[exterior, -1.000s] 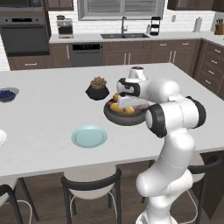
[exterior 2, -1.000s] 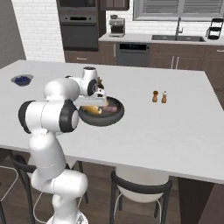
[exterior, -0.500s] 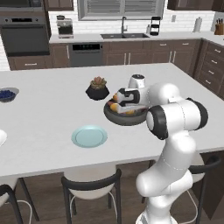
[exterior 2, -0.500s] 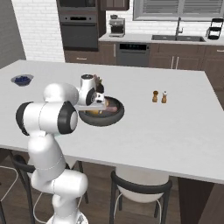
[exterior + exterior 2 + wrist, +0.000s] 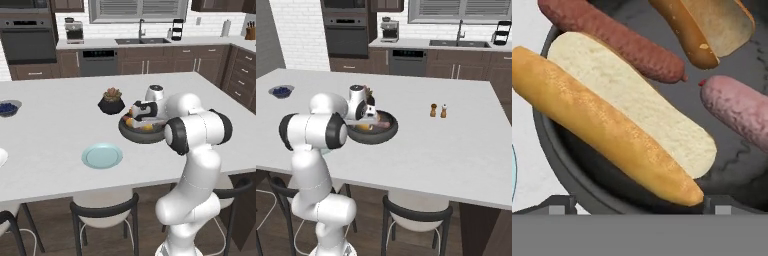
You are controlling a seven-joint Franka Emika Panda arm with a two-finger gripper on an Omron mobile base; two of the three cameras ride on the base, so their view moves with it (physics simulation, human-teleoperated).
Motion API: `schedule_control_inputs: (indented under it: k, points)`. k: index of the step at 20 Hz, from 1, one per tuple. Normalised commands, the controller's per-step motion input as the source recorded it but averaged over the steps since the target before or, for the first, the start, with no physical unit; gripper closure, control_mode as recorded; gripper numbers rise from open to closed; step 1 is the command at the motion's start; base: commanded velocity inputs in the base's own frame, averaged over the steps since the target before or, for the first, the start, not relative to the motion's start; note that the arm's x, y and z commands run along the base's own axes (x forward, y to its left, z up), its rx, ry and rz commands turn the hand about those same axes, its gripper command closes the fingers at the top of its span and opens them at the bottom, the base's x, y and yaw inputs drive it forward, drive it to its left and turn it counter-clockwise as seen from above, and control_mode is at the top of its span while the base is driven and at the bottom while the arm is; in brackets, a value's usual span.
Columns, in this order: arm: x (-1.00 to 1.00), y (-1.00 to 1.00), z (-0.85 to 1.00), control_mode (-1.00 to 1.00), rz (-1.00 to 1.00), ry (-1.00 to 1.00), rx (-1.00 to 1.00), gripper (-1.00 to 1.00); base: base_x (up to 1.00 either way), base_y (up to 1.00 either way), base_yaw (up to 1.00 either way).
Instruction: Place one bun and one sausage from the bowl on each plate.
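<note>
Wide dark grey bowl holds a golden-brown, cream-faced split bun, a reddish-brown sausage and a pinkish sausage; round flat plate is pale blue-green on the white tabletop.

dark bowl w/ buns, sausages; blue-green plate nearby

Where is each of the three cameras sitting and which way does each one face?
Left base view: behind the arm on its left, facing forward and down over the island at the bowl, the pale blue-green plate and the succulent pot; the white arm fills its lower right.
Right base view: behind the arm on its right, facing the same island; the arm rises at lower left.
Hand view: on the hand, looking straight into the bowl at a bun and sausages.
Both base views share the bowl and arm.
</note>
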Motion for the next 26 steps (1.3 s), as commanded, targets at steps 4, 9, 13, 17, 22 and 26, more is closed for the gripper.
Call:
schedule_control_inputs:
  k: [4, 9, 13, 17, 22, 26]
  points:
    - [0.41, 0.01, -0.02, -1.00, 0.00, 0.00, 0.00, -1.00, 0.00, 0.00, 0.00]
    - [0.31, 0.01, -0.18, -1.00, 0.00, 0.00, 0.00, -1.00, 0.00, 0.00, 0.00]
    - [0.17, 0.01, -0.12, -1.00, 0.08, 0.00, 0.00, -1.00, 0.00, 0.00, 0.00]
    - [0.02, 0.00, -0.48, -1.00, 0.17, 0.00, -0.06, -1.00, 0.00, 0.00, 0.00]
    - [0.10, 0.00, -0.36, -1.00, 0.17, 0.00, -0.07, -1.00, 0.00, 0.00, 0.00]
    - [0.05, 0.03, -0.09, -1.00, 0.02, 0.00, -0.02, 1.00, 0.00, 0.00, 0.00]
